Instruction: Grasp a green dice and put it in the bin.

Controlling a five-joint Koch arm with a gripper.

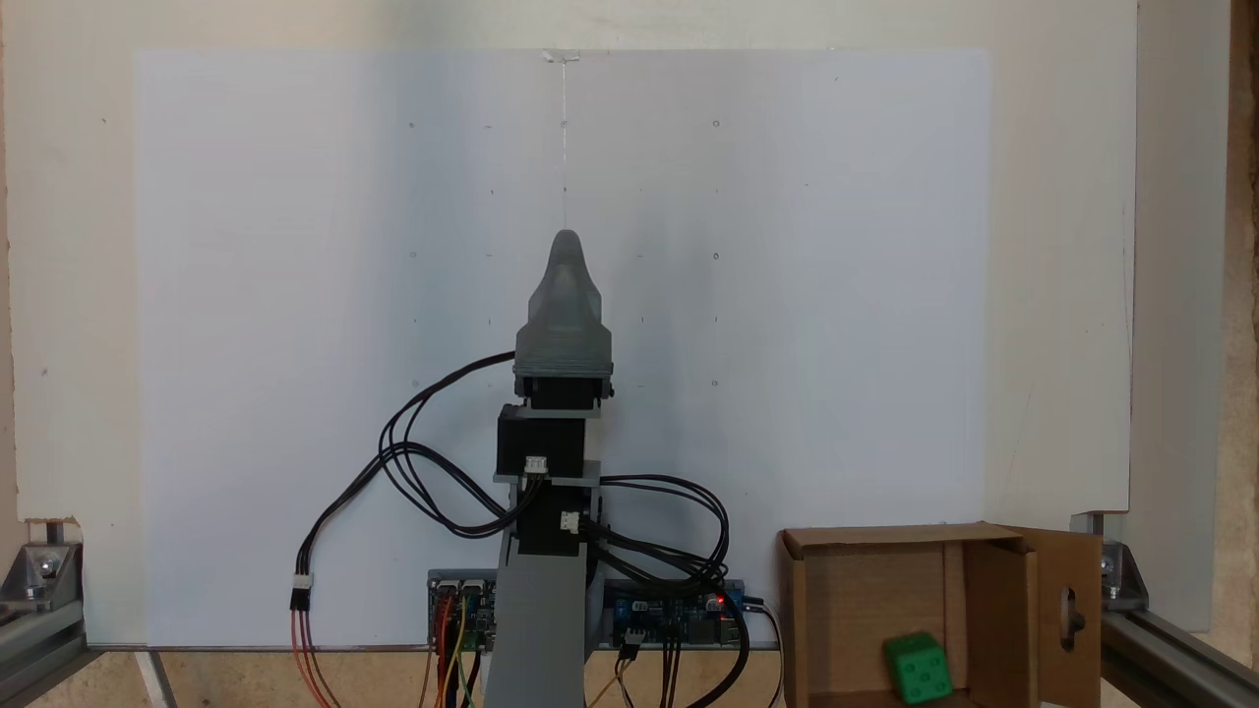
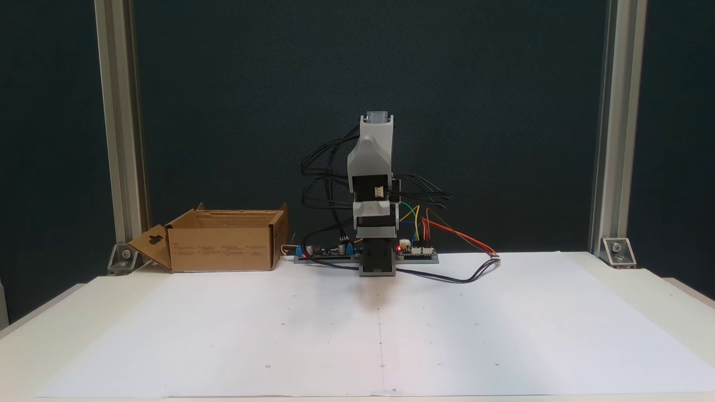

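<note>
White paper sheet [image 2: 380, 335] covers most of the table nearest the front-facing fixed cam, bare but for faint dots. Behind it, one arm [image 2: 375, 195] stands folded upright at centre, w/ black cables looping off both sides and coloured wires running to two circuit boards at its base.

From the top-down fixed cam, the gripper [image 1: 566, 241] points straight toward the sheet's far edge, tapering to a single rounded grey tip; jaws sit one behind the other, so open or closed can't be told. Nothing visible in its grasp.

One bin [image 1: 797, 610], brown cardboard, sits at lower right in the top-down cam, beside the boards; in the front cam it sits left of the arm [image 2: 223, 245]. Flaps open; one side flap w/ a handle cut-out folds outward.

One die [image 1: 918, 668], bright green, lies inside the bin on its floor, near the flap-side wall, well apart from the gripper. It's a cube, so no long axis; it sits slightly rotated relative to the bin walls, w/ four pips showing on the face toward the cam.
</note>
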